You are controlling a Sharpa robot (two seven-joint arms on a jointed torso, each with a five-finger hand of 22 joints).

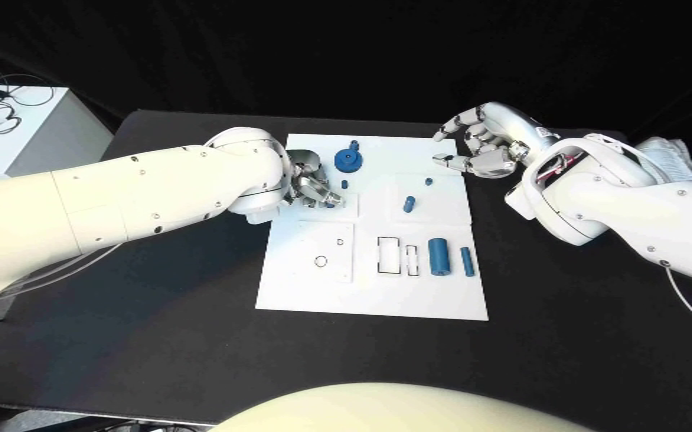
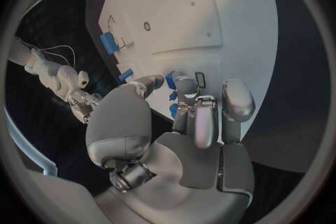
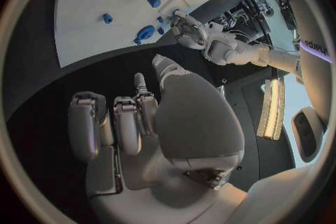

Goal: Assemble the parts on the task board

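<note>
The white task board (image 1: 372,287) lies mid-table. My left hand (image 1: 309,188) rests over its far left part, fingers curled in, and appears to pinch a small blue part (image 2: 170,83) between thumb and a finger. A blue gear-like part (image 1: 348,160) stands just beyond that hand. Two small blue parts (image 1: 410,202) (image 1: 428,184) sit mid-board, and a thick blue cylinder (image 1: 438,255) with a thinner one (image 1: 466,258) lies near the right edge. My right hand (image 1: 483,142) hovers at the board's far right corner, fingers apart, holding nothing. The right wrist view shows the gear (image 3: 145,32) beside the left hand (image 3: 192,33).
Outlined slots (image 1: 392,254) and a round hole (image 1: 320,262) mark the board's near half. A white box (image 1: 43,127) stands off the table's far left. Black tabletop (image 1: 173,292) surrounds the board on all sides.
</note>
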